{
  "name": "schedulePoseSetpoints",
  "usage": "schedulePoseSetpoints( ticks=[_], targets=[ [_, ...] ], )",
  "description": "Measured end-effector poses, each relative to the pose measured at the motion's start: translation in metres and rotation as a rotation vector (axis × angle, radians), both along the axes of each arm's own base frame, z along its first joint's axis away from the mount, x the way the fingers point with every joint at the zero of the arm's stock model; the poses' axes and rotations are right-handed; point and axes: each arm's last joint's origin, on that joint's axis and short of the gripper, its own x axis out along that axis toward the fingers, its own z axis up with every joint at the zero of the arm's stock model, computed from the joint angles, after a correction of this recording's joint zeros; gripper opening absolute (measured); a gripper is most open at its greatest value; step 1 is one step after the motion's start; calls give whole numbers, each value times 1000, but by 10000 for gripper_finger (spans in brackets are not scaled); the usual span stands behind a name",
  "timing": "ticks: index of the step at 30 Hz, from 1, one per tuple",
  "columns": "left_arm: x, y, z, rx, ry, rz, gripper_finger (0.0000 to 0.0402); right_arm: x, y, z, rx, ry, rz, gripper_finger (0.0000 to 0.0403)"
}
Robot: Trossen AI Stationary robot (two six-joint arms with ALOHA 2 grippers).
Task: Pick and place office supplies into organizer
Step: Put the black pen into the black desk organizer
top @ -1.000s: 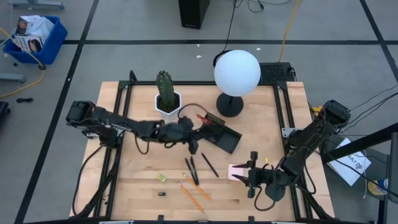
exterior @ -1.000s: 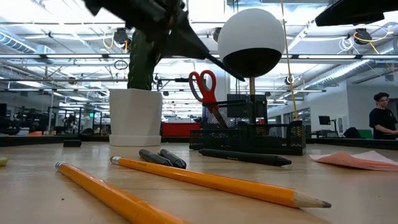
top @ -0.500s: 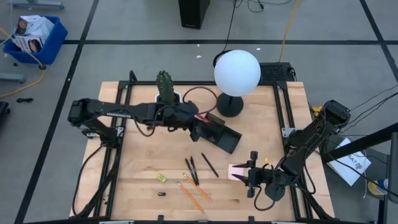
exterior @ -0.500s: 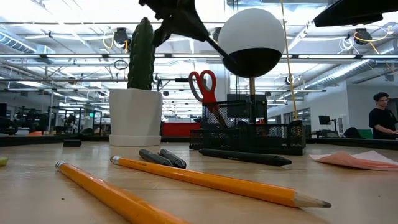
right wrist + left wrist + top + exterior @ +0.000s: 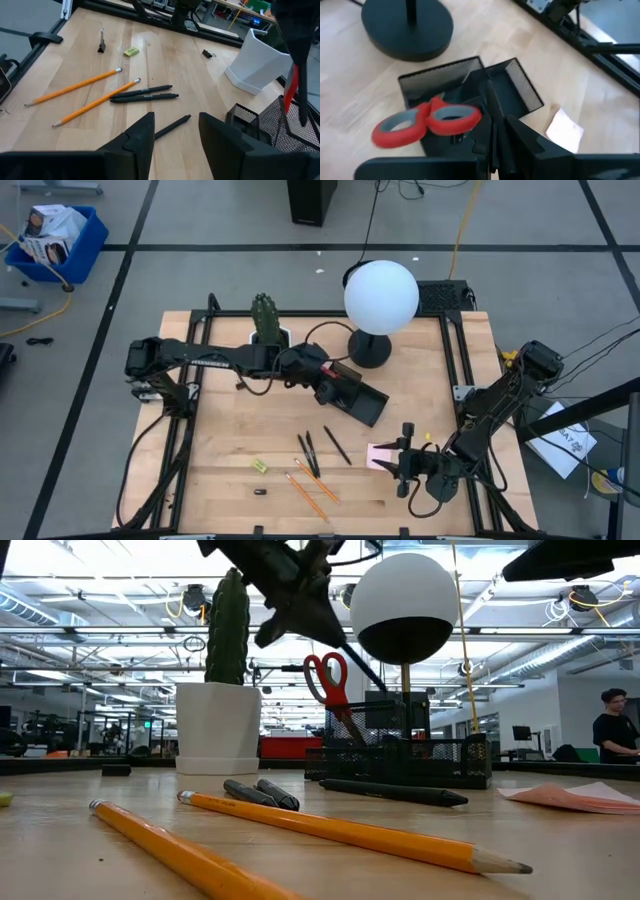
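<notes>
A wooden table fills the middle of the overhead frame, with a black mesh organizer lying just right of centre, below a white globe lamp and to the lower right of a white cactus pot. The left arm reaches in from the left edge of the frame, its left gripper hanging over the organizer's upper-left end, directly above the red-handled scissors that already stand blades-down in the rear compartment. Its fingers are nearly closed, a thin gap between them, and a black pen is held; whether the tips touch the scissors cannot be told.

The remaining supplies lie toward the bottom centre of the overhead frame, below the organizer: three black pens, two side by side and one a little to the right, all running roughly top to bottom with a slight slant, and two orange pencils angled down to the right. A yellow piece and a tiny black clip sit lower left.

The right gripper hovers above the table at the bottom right, fingers partly open and empty, pointing left, just beside the pink sticky-note pad. By position the right arm looks the nearer one to the pad, and to the pens and pencils as well.
</notes>
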Motion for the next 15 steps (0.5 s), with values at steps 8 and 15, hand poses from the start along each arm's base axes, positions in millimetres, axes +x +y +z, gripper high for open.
schedulePoseSetpoints(
  ticks=[8,15],
  targets=[
    [3,13,-2,4,-17,16,40,0,0,0,4,-3,0,143],
    [3,20,-2,-9,-27,19,63,0,0,0,6,-3,-1,137]
  ],
)
